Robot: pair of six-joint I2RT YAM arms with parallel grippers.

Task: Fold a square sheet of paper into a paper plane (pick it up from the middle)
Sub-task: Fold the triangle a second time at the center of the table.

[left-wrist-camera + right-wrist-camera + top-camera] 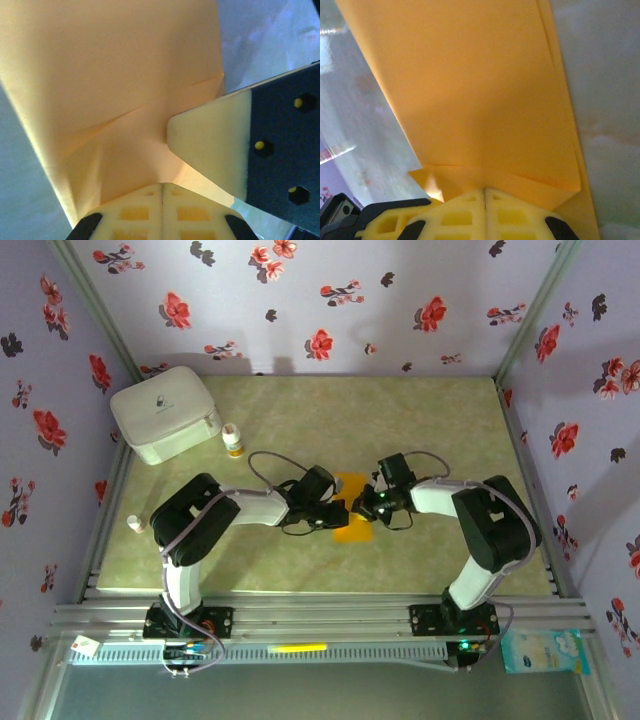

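Left gripper point(162, 189): closed on the thin orange folded paper sheet point(110, 75), which extends ahead.
Right gripper point(484, 192): shut, pressing on the fold, facing opposite.

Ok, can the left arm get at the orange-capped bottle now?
Probably not: the left gripper is shut on the orange paper, and the right gripper is pressing on it. The table towards the bottle looks free.

A plain bright orange folded paper sheet point(115, 65) between cream-and-black left claw point(162, 192) and matching right claw point(484, 192); mottled pale green table point(420, 430) beneath; lilac red-flowered walls point(240, 300) beyond.
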